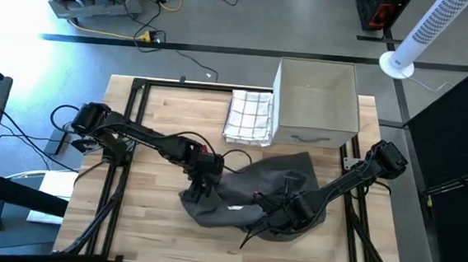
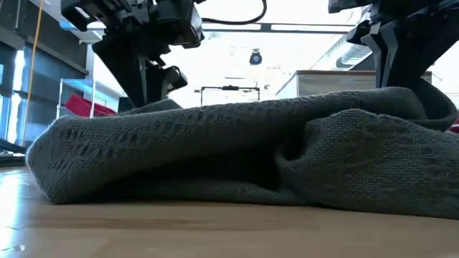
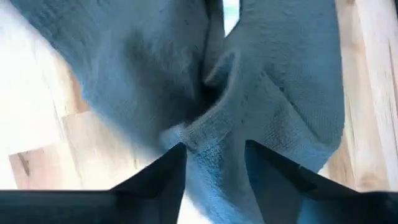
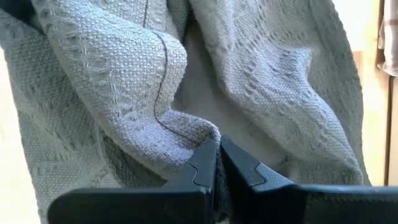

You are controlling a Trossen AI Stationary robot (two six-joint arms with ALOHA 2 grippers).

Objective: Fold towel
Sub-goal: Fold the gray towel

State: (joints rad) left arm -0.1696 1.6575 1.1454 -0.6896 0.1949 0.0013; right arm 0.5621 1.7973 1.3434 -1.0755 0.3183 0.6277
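A coarse, matt grey woven cloth is seen in the towel (image 4: 112, 74), with a raised waffle-like texture. Beneath the right gripper (image 4: 217, 155), pale, smooth planked wood is shown by the desk (image 1: 141, 224).

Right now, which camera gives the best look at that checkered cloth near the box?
The high view: it shows the whole folded checkered cloth lying against the box. The right wrist view may catch a sliver at the frame edge. The low and left wrist views show only the grey towel.

Crumpled grey towel (image 1: 250, 194) on table
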